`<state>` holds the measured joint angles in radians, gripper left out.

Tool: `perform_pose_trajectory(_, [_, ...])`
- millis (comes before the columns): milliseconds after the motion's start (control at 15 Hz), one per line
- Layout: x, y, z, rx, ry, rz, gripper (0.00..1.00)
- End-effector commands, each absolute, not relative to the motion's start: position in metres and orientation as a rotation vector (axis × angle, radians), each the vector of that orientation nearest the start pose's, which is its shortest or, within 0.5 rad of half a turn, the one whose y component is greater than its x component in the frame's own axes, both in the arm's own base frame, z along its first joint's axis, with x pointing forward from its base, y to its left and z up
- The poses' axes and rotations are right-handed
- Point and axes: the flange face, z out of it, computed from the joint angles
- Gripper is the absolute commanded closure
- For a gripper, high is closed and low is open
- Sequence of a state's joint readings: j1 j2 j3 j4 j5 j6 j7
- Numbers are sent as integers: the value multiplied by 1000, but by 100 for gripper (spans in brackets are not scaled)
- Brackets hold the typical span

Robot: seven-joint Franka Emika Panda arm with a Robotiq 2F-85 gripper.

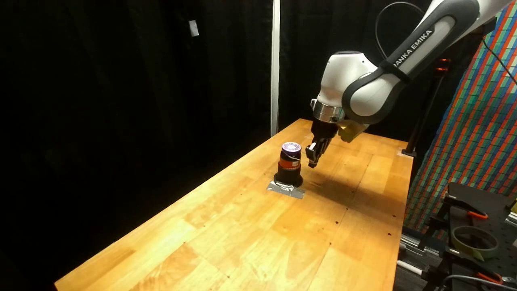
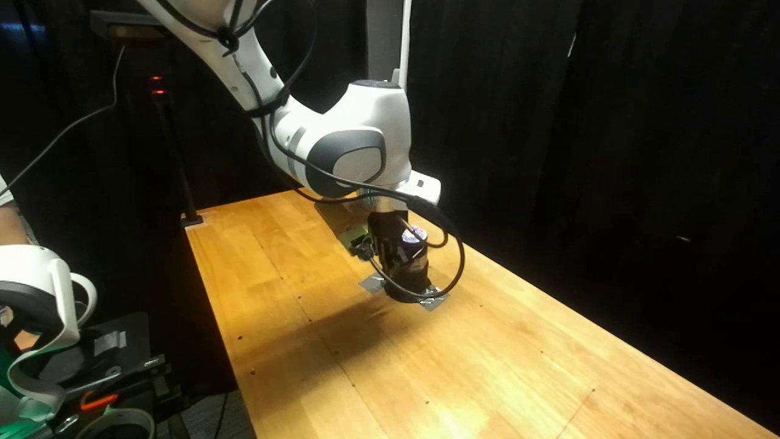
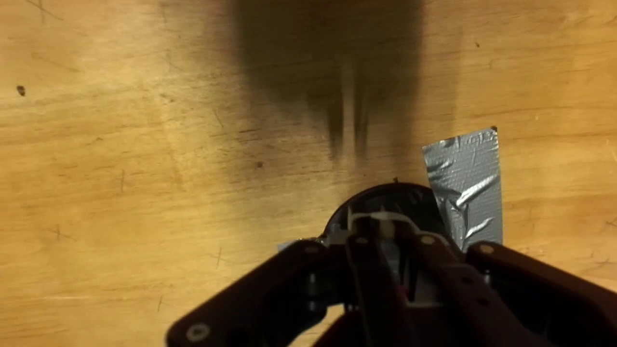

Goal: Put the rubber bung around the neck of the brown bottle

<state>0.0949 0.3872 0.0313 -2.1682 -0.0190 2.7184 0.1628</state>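
Swinging sideways before lifting, your end effector (image 1: 312, 159) could knock the brown bottle (image 1: 289, 163) just beside it; whether the jaws meet, I cannot tell.

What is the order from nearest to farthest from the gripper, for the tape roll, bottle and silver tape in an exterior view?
1. Bottle: just left of the gripper in this view.
2. Silver tape: at the bottle's foot.
3. Tape roll: lower right, past the table.
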Motion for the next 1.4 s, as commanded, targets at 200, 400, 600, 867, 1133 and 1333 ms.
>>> perform_pose_trajectory(200, [530,65,237,-2984,202,-594,85])
perform_pose_trajectory(400, [519,67,233,-2899,277,-755,86])
perform_pose_trajectory(600, [507,70,232,-2819,316,-895,85])
perform_pose_trajectory(867, [490,66,228,-2716,372,-1075,86])
perform_pose_trajectory(1133, [475,58,222,-2621,428,-1242,85])
perform_pose_trajectory(1333, [466,54,218,-2502,483,-1374,85])
